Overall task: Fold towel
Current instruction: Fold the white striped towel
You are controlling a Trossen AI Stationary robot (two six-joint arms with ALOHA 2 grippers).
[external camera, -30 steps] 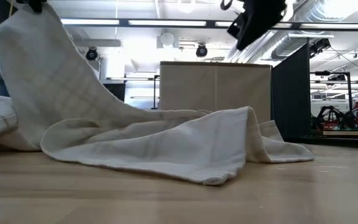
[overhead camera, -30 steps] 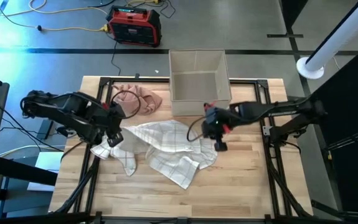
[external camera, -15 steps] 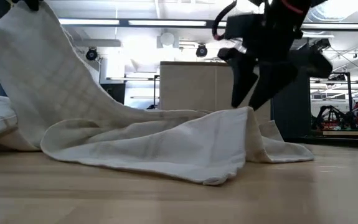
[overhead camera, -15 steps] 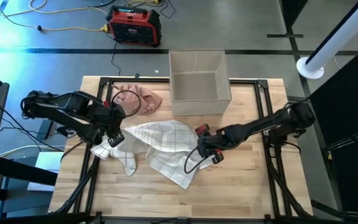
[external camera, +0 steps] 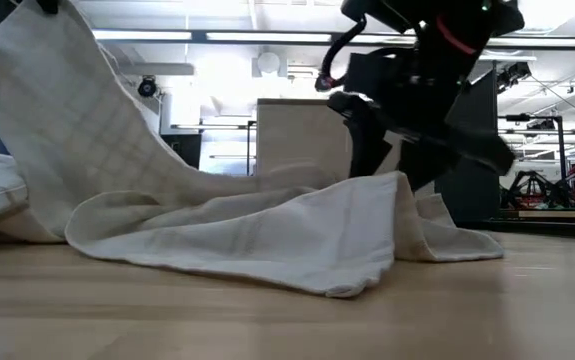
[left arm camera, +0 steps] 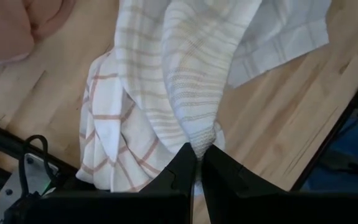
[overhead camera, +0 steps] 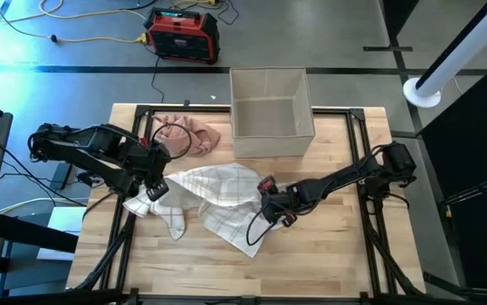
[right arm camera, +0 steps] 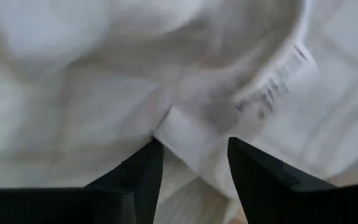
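A grey floor [overhead camera: 328, 34] is stretching beyond the wooden desk [overhead camera: 328, 254], with a red and black box [overhead camera: 183, 36] and a yellow cable [overhead camera: 82, 34] lying on it. Long ceiling lights [external camera: 257, 36] are glowing over silver ducts [external camera: 547, 45] and a dark partition [external camera: 467, 160].

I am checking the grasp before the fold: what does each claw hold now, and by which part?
The left claw is shut on a bunched edge of the white checked towel. The right claw is open over the towel and holds nothing.
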